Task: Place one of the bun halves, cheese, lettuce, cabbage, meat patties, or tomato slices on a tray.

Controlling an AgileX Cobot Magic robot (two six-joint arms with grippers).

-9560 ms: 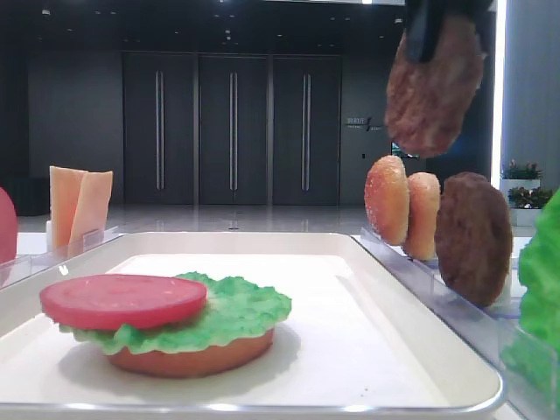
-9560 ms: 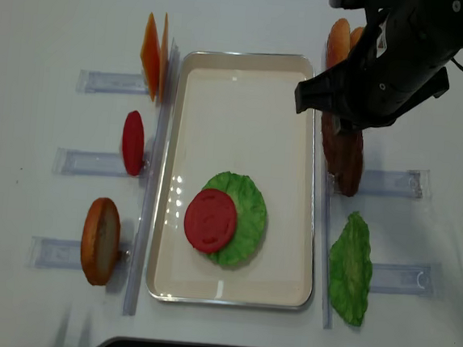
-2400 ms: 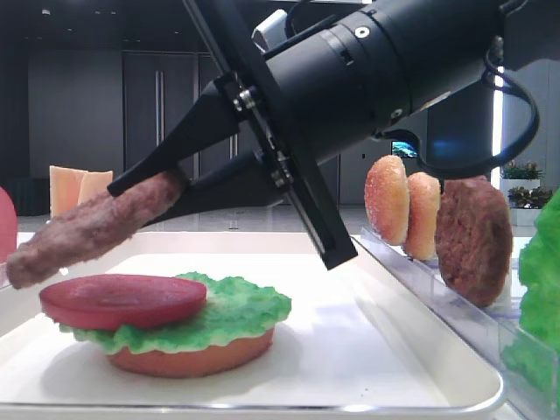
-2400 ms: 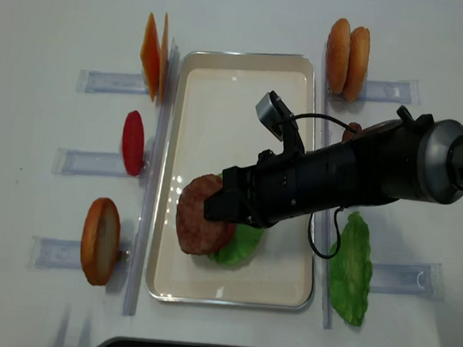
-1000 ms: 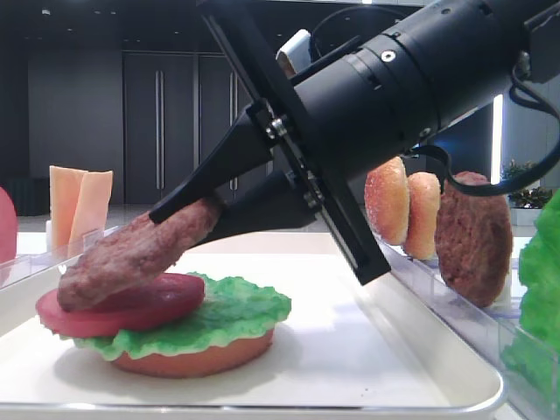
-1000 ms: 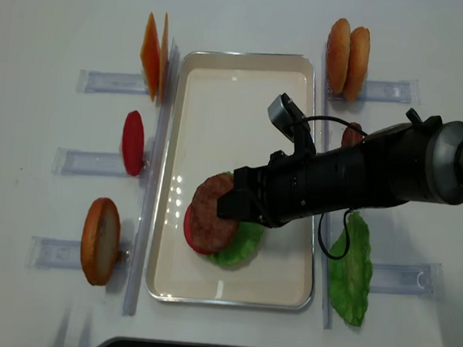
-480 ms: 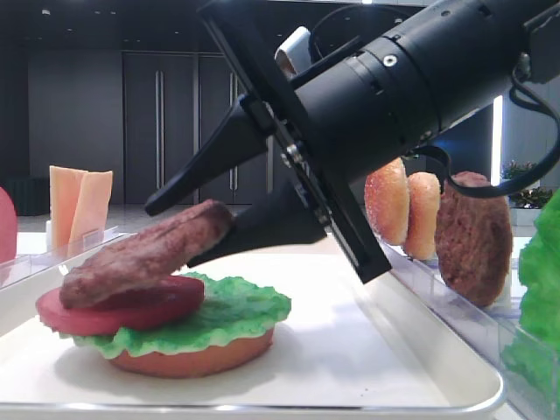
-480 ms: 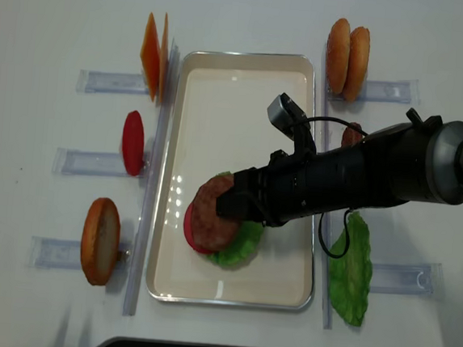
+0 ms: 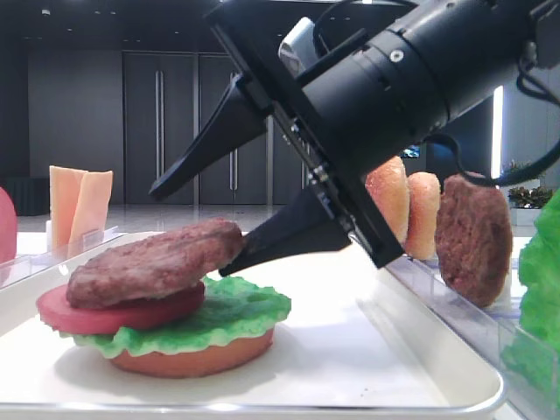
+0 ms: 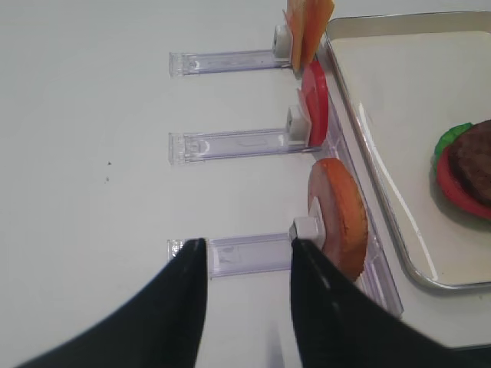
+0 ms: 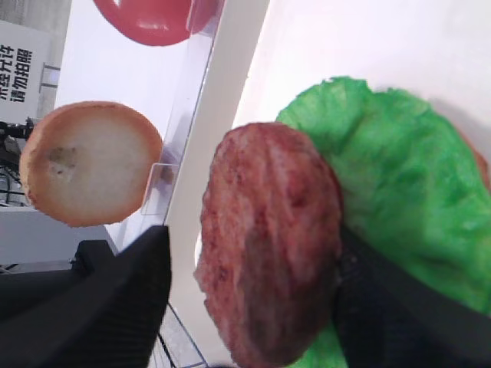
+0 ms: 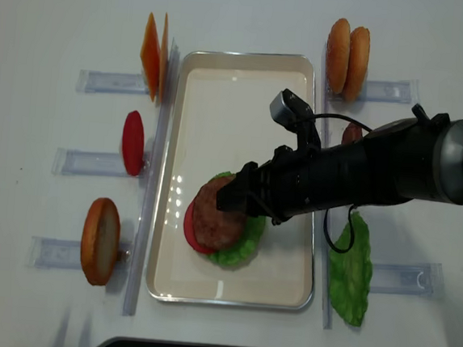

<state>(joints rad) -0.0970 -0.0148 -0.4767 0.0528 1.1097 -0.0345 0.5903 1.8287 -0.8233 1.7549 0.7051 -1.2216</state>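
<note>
Tray [image 9: 420,367]: patty [image 9: 153,262] between spread gripper [image 9: 206,223]

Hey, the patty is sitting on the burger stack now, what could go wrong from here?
1. The meat patty lies tilted and off-centre on the tomato slice, so it may slide off.
2. The right tool is open, but its lower finger is at the patty's edge; pulling back could drag it.

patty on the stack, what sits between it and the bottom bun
In the low side view, a tomato slice lies right under the patty, then lettuce, then the bottom bun.
</note>
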